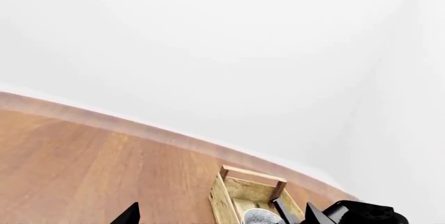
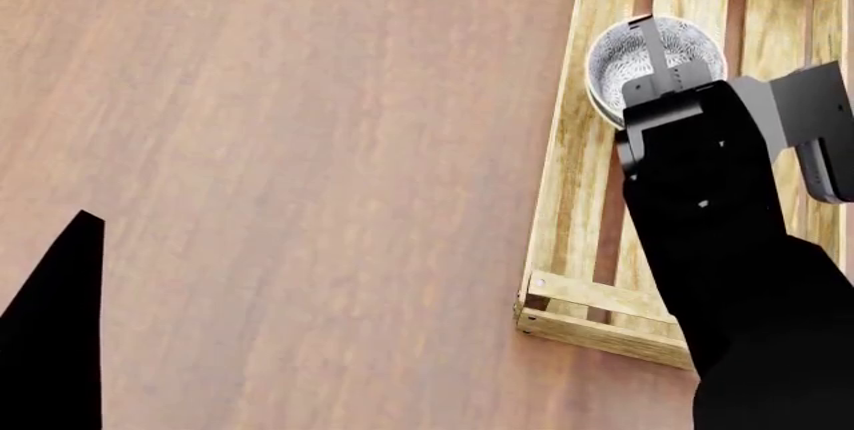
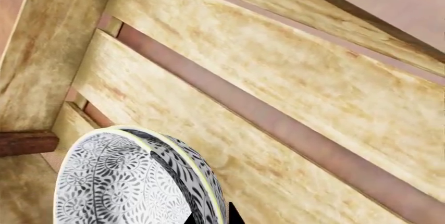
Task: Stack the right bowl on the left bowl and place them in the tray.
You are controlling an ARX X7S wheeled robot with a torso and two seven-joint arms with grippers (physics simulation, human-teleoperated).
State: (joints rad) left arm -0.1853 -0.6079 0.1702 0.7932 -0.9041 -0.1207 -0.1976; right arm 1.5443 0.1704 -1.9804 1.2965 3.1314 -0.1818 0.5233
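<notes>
Two grey-and-white patterned bowls (image 2: 667,50) sit nested one inside the other in the far part of the light-wood tray (image 2: 567,200). My right gripper (image 2: 654,60) reaches down over them, with one finger (image 2: 650,40) inside the bowl. In the right wrist view the two dark fingertips (image 3: 234,215) straddle the double rim of the bowls (image 3: 132,182), shut on it. My left gripper (image 1: 222,216) is open and empty, well off to the tray's left. The left wrist view also shows the tray (image 1: 236,190) and the bowls (image 1: 261,217).
The wooden tabletop (image 2: 294,150) spreads left of the tray. My left arm (image 2: 54,330) shows as a black shape at the lower left. A white wall (image 1: 208,41) stands behind the table's far edge. The tray's dark bar end (image 3: 24,143) lies close to the bowls.
</notes>
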